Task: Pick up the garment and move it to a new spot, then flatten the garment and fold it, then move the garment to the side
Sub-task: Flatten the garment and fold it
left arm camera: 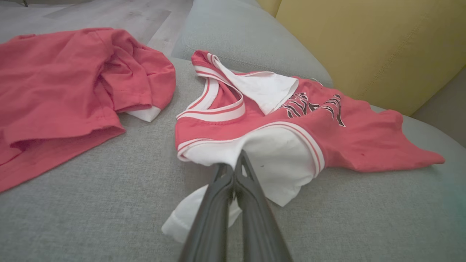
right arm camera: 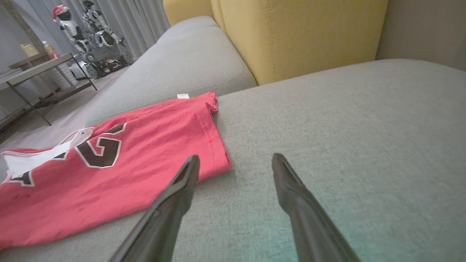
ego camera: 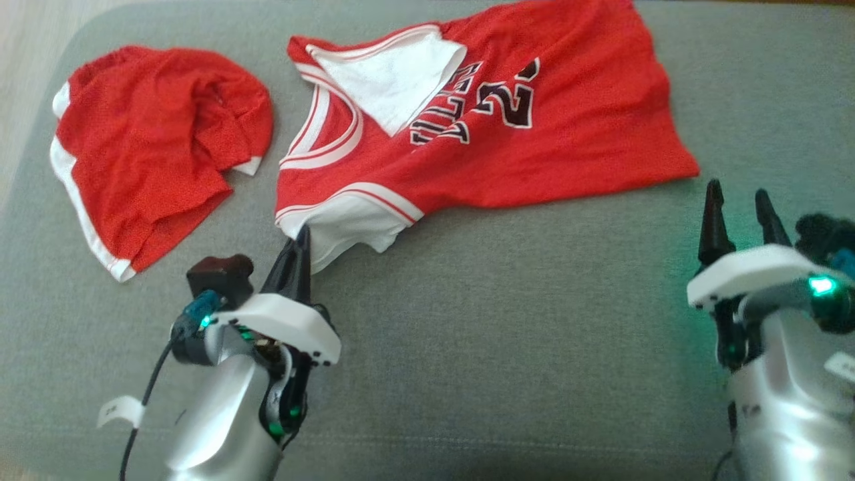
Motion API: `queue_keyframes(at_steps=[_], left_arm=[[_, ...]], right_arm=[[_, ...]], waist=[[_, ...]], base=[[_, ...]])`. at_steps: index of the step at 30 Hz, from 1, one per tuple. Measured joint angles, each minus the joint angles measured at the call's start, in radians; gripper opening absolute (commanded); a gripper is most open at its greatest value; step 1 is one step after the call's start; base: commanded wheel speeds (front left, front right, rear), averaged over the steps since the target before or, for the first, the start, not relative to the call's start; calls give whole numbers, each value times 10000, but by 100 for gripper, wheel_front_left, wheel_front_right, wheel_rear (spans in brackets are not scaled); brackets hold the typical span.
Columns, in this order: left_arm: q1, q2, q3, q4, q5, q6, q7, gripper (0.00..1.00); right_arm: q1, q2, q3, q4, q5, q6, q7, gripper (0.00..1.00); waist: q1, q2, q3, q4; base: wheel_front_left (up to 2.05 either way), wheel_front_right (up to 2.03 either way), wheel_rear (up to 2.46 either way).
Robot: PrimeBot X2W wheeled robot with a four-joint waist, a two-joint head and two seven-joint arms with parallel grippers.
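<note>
While the red jersey [ego camera: 548, 113] lies spread on the grey sofa seat [ego camera: 501, 321], its neck end points to the robot's left and its hem to the right. Black numerals edged in white run across its chest. Part of its white lining is turned outward in two places: a triangular flap beside the neckline, and a wider fold at the armhole on the jersey's near-left corner.

The left tool [ego camera: 302, 244] meets the jersey at that near-left corner. In the left wrist view its two dark fingers are pressed together on the white fold [left arm camera: 276, 160], with cloth spilling out on both sides of them. The left tool [left arm camera: 233, 163] is thus clamped on the jersey [left arm camera: 364, 142].

The right tool [ego camera: 738, 194] sits just off the jersey's near-right hem corner, close to it but not touching. Its fingers stand well apart with nothing between them. In the right wrist view the right tool [right arm camera: 236, 158] has one fingertip over the jersey's [right arm camera: 145, 171] hem edge and the other over bare seat fabric.

A second red garment [ego camera: 153, 147] with white trim lies crumpled to the left of the jersey's neck end, apart from it. A yellow back cushion [right arm camera: 298, 32] rises beyond the jersey's far side.
</note>
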Motion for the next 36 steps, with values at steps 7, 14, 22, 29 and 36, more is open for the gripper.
queue_keyframes(at_steps=[7,14,22,29,36], left_arm=[[-316,-270,15,-73,226,-176,0,0],[-386,-458,75,-153,407,-349,0,0],[-514,-552,278,-190,529,-529,0,0],[-538,-606,533,-228,708,-706,0,0],[-530,-531,1032,-890,955,-926,0,0]], right_arm=[[-1135,-82,-318,1189,-144,0,516,100],[-2036,-575,-581,2397,-251,0,629,100],[-2706,-665,-512,3463,-341,0,610,0],[-2789,-802,328,3590,-128,0,-44,0],[-2776,-1198,1490,2523,514,0,-454,0]], waist=[[0,0,486,316],[0,0,821,612],[1,0,992,706],[1,0,620,567],[0,0,-168,238]], base=[[0,0,0],[0,0,0],[0,0,0],[0,0,0],[0,0,0]])
